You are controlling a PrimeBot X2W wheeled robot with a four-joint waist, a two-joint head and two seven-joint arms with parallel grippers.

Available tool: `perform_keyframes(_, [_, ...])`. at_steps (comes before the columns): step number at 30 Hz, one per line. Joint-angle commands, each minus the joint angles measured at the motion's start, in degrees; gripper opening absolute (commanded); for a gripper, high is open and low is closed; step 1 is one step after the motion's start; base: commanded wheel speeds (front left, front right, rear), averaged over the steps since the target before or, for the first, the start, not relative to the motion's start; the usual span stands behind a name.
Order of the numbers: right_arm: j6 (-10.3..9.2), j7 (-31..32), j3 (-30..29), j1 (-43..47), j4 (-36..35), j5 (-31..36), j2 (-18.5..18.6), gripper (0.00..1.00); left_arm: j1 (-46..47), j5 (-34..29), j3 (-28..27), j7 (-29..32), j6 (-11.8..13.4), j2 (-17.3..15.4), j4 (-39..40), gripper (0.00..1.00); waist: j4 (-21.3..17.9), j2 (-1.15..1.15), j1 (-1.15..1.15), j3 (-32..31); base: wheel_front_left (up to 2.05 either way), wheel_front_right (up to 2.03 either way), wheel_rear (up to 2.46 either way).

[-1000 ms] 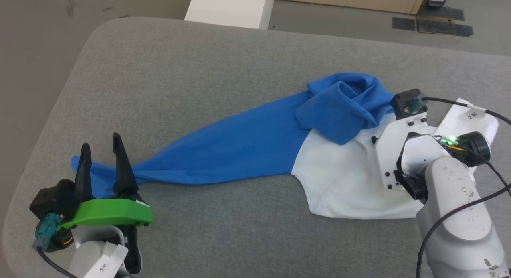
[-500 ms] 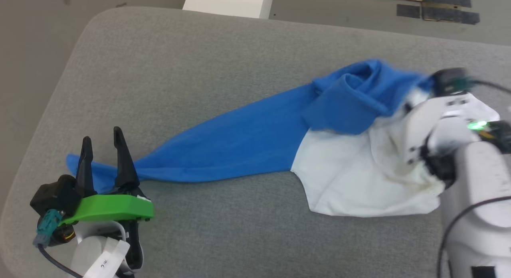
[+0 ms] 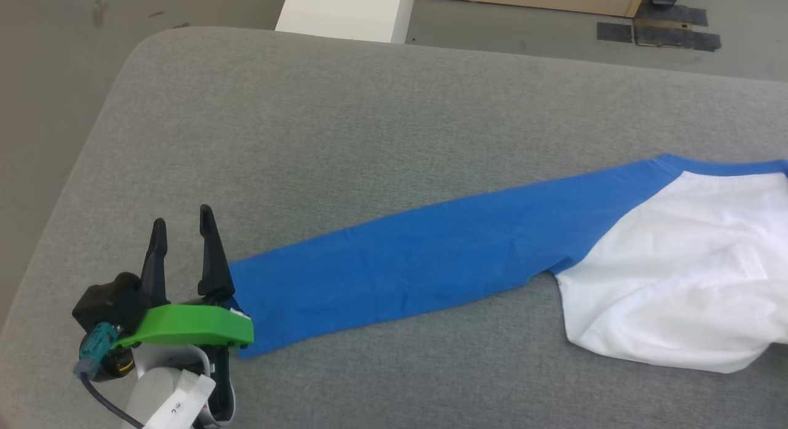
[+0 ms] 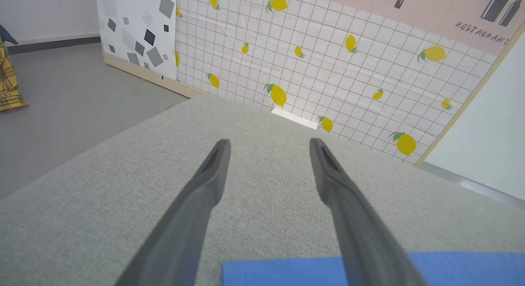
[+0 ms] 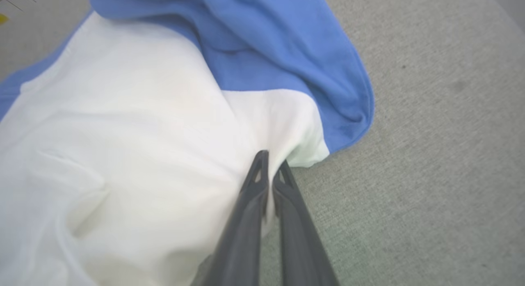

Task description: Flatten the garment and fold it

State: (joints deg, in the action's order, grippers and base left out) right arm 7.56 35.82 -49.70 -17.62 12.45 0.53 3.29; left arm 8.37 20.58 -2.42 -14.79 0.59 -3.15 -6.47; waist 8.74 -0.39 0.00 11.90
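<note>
Fingers of the right gripper [image 5: 270, 159] pinch the shirt [image 5: 123, 126] at its white edge, likely to pull it flat. The left gripper [image 3: 182, 229] gapes empty, raised by the blue sleeve [image 3: 418, 263] cuff, fingers pointing across the table [image 3: 308, 109], forearm below. The shirt lies stretched along the table's near side

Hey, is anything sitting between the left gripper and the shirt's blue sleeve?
Nothing visible. The open left gripper sits right at the cuff end of the blue sleeve, its fingers pointing out over bare grey padding.
</note>
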Motion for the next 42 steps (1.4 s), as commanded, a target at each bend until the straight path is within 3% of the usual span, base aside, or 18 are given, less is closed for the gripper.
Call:
perform_keyframes(1, [-0.08,-0.5,0.7,0.6,1.2,-2.0,-0.4,0.13,0.1,0.3,-0.1,-0.2,0.0,0.2,-0.1,1.00,-0.8,0.39,0.00,0.0,0.00,0.00,0.00])
perform_keyframes(2, [-0.08,-1.7,1.1,0.8,2.1,-3.4,-0.4,1.00,-0.1,0.2,0.0,-0.2,0.0,0.2,-0.4,1.00,-1.2,0.39,0.00,-0.1,0.00,0.00,0.00])
perform_keyframes(7, [-0.08,-10.3,4.8,0.4,3.5,-9.7,-0.4,1.00,-0.2,0.0,0.6,0.1,-0.5,0.2,-1.7,1.00,-2.8,0.39,0.00,-1.2,0.00,0.00,0.00])
perform_keyframes(11, [-0.08,-16.5,7.3,0.4,1.7,-12.7,-0.4,1.00,2.8,0.4,4.0,4.8,-2.0,0.2,-3.1,1.00,-3.8,0.39,0.00,-2.2,0.00,0.00,0.00])
perform_keyframes(17, [-0.08,-17.6,11.4,1.2,-1.6,-13.2,-0.4,1.00,13.9,1.1,13.9,23.4,-4.2,0.2,-10.0,1.00,-5.4,0.39,0.00,-2.2,0.00,0.00,0.00])
perform_keyframes(19, [-0.08,-17.3,12.7,1.3,-2.0,-13.4,-0.4,1.00,18.1,1.0,16.9,31.1,-3.8,0.2,-13.7,1.00,-6.1,0.39,0.00,-1.8,0.00,0.00,0.00])
perform_keyframes(23, [-0.08,-17.2,15.6,1.4,-1.9,-14.6,-0.4,1.00,25.1,-5.3,23.0,44.8,-1.8,-1.4,-21.8,1.00,-7.8,0.39,0.00,-0.4,0.00,0.00,0.00])
perform_keyframes(28, [-0.08,-18.1,18.2,1.8,-1.3,-16.1,-0.4,1.00,29.2,-8.3,26.6,52.7,-2.1,-2.2,-28.4,1.00,-9.8,0.39,0.00,1.8,0.00,0.00,0.00])
perform_keyframes(34, [-0.08,-19.3,17.9,1.8,-0.6,-16.4,-0.4,1.00,28.7,-5.7,27.8,56.4,-4.3,-1.4,-32.2,1.00,-10.5,0.39,0.00,3.3,0.00,0.00,0.00])
perform_keyframes(35, [-0.08,-19.4,17.7,1.8,-0.5,-16.4,-0.4,1.00,28.5,-4.8,27.7,56.7,-4.5,-1.1,-32.4,0.78,-10.5,0.39,0.00,3.4,0.00,0.00,0.00])
perform_keyframes(36, [-0.08,-19.5,17.6,1.7,-0.4,-16.3,-0.4,1.00,28.3,-4.3,27.7,56.5,-4.6,-0.9,-32.4,0.36,-10.4,0.39,0.00,3.5,0.00,0.00,0.00])
perform_keyframes(37, [-0.08,-19.7,17.5,1.7,-0.3,-16.2,-0.4,1.00,28.1,-3.6,27.7,56.6,-4.8,-0.8,-32.5,0.00,-10.3,0.39,0.00,3.5,0.00,0.00,0.00])
perform_keyframes(42, [-0.08,-20.2,17.6,1.3,0.3,-15.7,-0.4,1.00,27.8,-0.6,27.2,54.8,-5.2,-0.2,-32.1,0.00,-9.4,0.39,0.00,3.3,0.00,0.00,0.00])
